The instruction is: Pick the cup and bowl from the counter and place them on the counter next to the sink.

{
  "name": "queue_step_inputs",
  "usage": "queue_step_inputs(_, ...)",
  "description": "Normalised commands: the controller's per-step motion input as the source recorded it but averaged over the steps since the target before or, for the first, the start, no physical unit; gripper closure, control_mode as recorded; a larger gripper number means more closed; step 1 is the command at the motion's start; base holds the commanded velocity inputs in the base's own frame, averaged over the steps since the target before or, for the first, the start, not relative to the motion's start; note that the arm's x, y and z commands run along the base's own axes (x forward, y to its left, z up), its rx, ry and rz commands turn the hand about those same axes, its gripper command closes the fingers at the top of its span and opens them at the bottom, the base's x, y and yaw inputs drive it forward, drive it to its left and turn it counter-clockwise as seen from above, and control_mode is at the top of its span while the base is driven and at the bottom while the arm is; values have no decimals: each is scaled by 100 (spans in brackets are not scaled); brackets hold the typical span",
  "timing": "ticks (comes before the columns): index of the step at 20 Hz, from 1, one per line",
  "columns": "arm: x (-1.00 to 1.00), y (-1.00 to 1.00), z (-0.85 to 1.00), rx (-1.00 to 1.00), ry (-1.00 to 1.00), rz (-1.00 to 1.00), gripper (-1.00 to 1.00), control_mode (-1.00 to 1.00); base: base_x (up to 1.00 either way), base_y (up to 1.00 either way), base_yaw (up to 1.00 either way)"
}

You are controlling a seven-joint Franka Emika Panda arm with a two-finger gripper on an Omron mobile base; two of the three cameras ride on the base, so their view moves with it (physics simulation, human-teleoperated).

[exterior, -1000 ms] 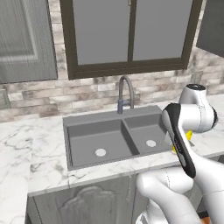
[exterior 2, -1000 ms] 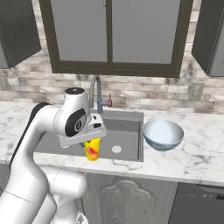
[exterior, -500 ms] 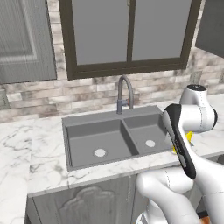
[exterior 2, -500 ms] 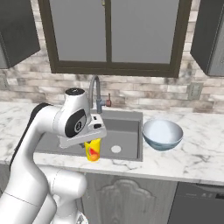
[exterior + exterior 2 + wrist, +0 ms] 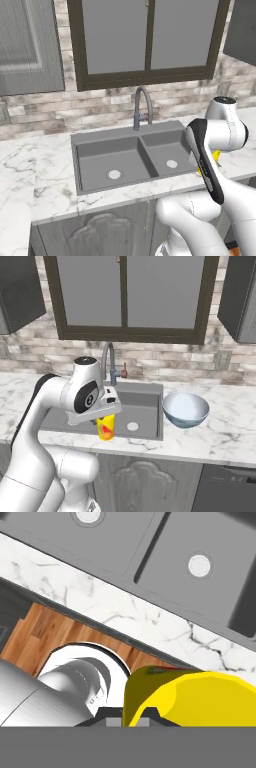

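In the left base view, the arm rises from the lower right and bends over the front edge of the counter [image 5: 60, 200], a white marble worktop with grey veins. The sink [image 5: 132, 156], a grey double basin, is set into it, with a curved metal faucet [image 5: 141, 106] behind the divider. A sliver of the yellow cup [image 5: 215, 157] peeks out from behind the arm's dark forearm, just to the right of the sink's right basin. The fingers are hidden behind the arm here.

In the right base view, the gripper [image 5: 106, 415] hangs under the white wrist, and the cup [image 5: 105, 428] hangs below it, clear of the counter, in front of the sink's [image 5: 135, 408] front rim. A red mark shows on the cup's side. The fingers close on the cup's rim, holding it. The light-blue bowl [image 5: 185, 410] sits upright on the counter [image 5: 230, 426] just right of the sink, well apart from the cup. The faucet [image 5: 108, 362] stands behind the arm.

In the hand view, the cup [image 5: 195, 698] fills the lower right, pressed close to the camera, with the dark fingertips pinching its rim. Beyond it run a band of the marble counter [image 5: 100, 604], the two sink [image 5: 150, 542] basins with their round drains, and a wooden floor [image 5: 45, 637] below the counter's edge.
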Motion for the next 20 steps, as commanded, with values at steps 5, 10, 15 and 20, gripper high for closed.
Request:
queue_step_inputs(5, -2, 59, -16, 1, -1, 0, 100, -100, 0, 0, 0)
queue_step_inputs(10, -5, 93, -36, 3, 0, -5, 100, -100, 0, 0, 0)
queue_step_inputs(15, 2, 72, -16, 1, 0, -18, 100, -100, 0, 0, 0)
queue_step_inputs(20, -13, 57, 0, 0, 1, -6, 100, -100, 0, 0, 0)
